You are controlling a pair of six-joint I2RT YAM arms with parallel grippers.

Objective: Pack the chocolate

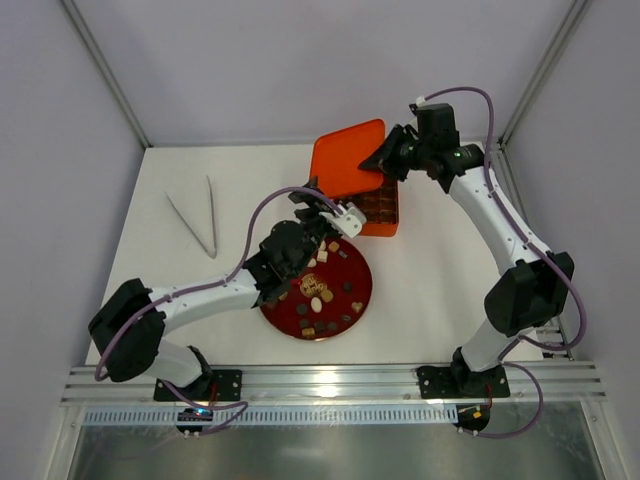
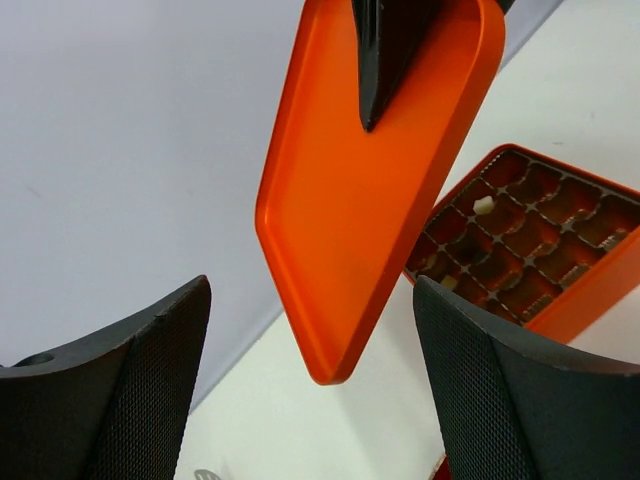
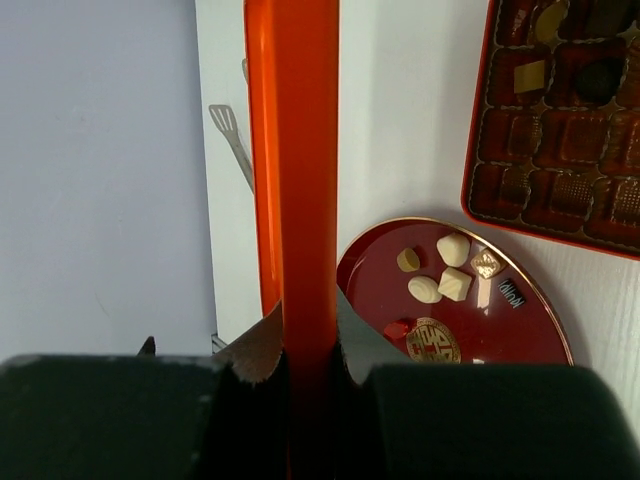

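left gripper [image 1: 328, 212]: jaws wide apart, empty, above far rim of plate [image 1: 356, 272]
right gripper [image 1: 383, 160]: clamped on lid [image 1: 345, 155], held tilted off table
chocolate [image 1: 315, 295]: mostly on plate, just in front of left gripper; few in box [image 1: 381, 230]
obstruction: lid partly screening box
aside: tongs [image 1: 208, 228], well left

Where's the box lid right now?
The orange lid is far centre in the top view, tilted up over the far-left corner of the open box, its right edge clamped in the right gripper.
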